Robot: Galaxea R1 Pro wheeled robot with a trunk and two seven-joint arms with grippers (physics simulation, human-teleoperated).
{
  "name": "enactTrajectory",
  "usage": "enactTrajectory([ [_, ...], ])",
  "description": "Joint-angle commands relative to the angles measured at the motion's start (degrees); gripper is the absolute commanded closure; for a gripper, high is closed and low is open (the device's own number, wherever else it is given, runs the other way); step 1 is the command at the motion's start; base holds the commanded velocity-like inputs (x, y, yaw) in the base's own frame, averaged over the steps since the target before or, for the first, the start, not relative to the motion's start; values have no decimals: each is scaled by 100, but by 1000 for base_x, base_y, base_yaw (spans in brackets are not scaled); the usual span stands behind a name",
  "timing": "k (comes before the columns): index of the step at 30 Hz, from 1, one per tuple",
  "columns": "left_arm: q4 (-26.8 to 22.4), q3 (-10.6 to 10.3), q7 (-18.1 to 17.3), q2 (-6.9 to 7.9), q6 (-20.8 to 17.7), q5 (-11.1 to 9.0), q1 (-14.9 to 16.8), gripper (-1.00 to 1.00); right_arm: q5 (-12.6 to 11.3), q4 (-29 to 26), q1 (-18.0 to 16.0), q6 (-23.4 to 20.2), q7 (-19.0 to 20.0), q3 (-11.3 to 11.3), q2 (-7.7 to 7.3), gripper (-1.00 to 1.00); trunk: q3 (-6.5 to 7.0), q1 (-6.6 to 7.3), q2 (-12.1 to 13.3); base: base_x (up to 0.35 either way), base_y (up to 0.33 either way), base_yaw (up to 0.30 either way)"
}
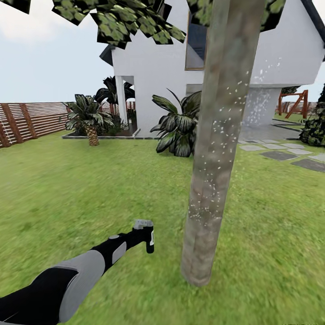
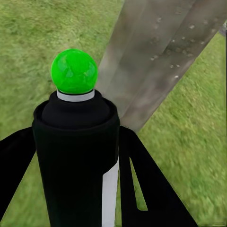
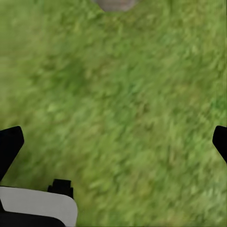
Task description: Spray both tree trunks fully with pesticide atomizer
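One tree trunk, grey-brown and mottled, rises through the middle of the head view, dotted with white pesticide specks from low down to about mid-height. More specks hang as mist to its right. My left gripper is shut on the pesticide atomizer, held low just left of the trunk's base. In the left wrist view the dark atomizer stands between the black fingers, green dot on top, with the speckled trunk close beyond. My right gripper hangs open over lawn.
Green lawn surrounds the trunk. Behind stand the white house, broad-leaf plants and a short palm. A slatted wooden fence runs at the left. Stepping stones and a dark shrub lie at the right.
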State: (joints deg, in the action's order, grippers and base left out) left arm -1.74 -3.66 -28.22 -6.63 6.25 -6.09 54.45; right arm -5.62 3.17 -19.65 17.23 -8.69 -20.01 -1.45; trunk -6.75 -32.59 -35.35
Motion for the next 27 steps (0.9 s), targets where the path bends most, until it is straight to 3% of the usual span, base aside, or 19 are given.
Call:
enactTrajectory([
  [1,-2,19,0,0,5,22,-30,100,-3,2,0,0,0,-1,2,-100,1,0,0,266,130,-276],
  [7,-2,15,0,-3,24,159,-81,100,-9,8,1,0,1,-3,9,-100,1,0,0,88,35,-293],
  [16,-2,14,0,-5,25,170,-84,100,-7,9,3,-7,7,-3,13,-100,1,0,0,5,6,-300],
  [27,-2,14,-8,-4,16,170,-84,100,-4,9,5,-9,8,-3,13,-100,1,0,0,110,290,-184],
])
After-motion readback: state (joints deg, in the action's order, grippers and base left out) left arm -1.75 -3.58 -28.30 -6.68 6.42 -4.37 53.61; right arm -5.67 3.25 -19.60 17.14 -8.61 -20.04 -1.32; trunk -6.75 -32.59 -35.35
